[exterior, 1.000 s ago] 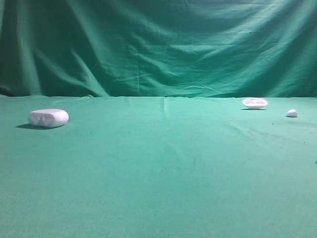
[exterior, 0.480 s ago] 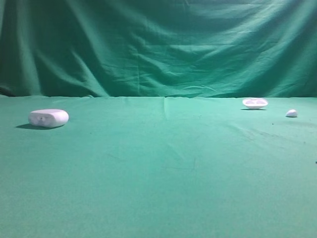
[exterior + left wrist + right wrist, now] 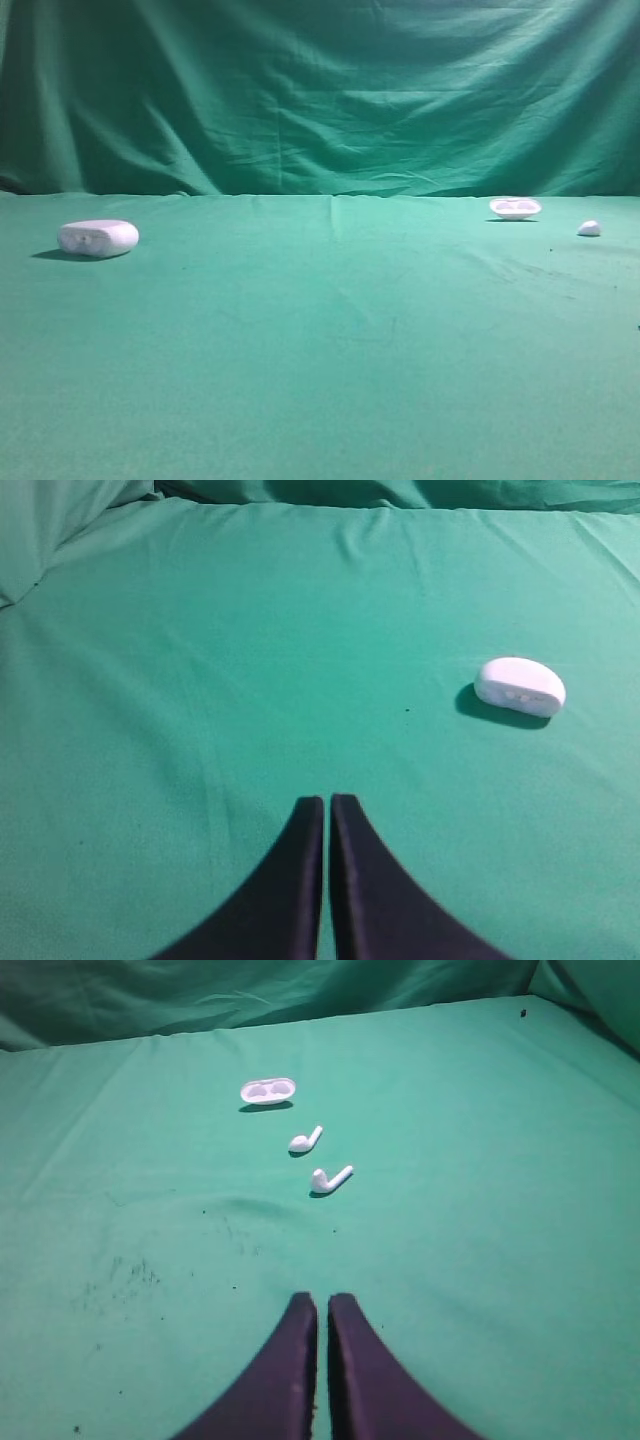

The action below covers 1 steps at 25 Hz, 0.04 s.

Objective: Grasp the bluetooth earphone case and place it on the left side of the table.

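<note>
The white pill-shaped bluetooth earphone case point(image 3: 98, 238) lies on the green table point(image 3: 330, 340) at the far left. It also shows in the left wrist view point(image 3: 520, 686), ahead and to the right of my left gripper point(image 3: 327, 802). My left gripper is shut and empty, well short of the case. My right gripper point(image 3: 322, 1302) is shut and empty over bare cloth. Neither gripper shows in the exterior high view.
A shallow white dish-like piece point(image 3: 515, 208) lies at the back right, also in the right wrist view point(image 3: 268, 1091). Two loose white earbuds point(image 3: 305, 1141) point(image 3: 330, 1178) lie in front of it. A small white blob point(image 3: 589, 229) shows at far right. The green backdrop point(image 3: 320, 90) hangs behind.
</note>
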### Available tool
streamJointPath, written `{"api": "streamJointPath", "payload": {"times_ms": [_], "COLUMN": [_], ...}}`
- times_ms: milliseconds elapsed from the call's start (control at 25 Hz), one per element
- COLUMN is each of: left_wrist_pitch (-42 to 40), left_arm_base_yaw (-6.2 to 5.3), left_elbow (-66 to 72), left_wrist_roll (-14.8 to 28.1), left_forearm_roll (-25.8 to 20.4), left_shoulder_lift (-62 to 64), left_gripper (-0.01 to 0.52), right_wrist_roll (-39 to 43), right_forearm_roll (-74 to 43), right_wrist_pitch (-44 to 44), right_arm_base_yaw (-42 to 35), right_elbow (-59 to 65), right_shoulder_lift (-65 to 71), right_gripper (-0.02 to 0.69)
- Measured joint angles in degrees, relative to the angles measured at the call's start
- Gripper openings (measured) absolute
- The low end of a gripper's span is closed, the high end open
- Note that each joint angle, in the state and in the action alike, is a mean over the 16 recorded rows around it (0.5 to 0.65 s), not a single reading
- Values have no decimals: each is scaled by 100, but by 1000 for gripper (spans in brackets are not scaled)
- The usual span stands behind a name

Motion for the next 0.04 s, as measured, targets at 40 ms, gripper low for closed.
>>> {"api": "streamJointPath", "payload": {"times_ms": [40], "left_wrist_pitch": [0], "left_arm_base_yaw": [0], "left_elbow": [0], "left_wrist_roll": [0], "left_forearm_roll": [0], "left_shoulder_lift": [0], "left_gripper": [0], "right_wrist_roll": [-1], "right_forearm_roll": [0], "right_wrist_pitch": [0], "right_arm_base_yaw": [0], "right_elbow": [0], "right_shoulder_lift": [0], "right_gripper": [0]}}
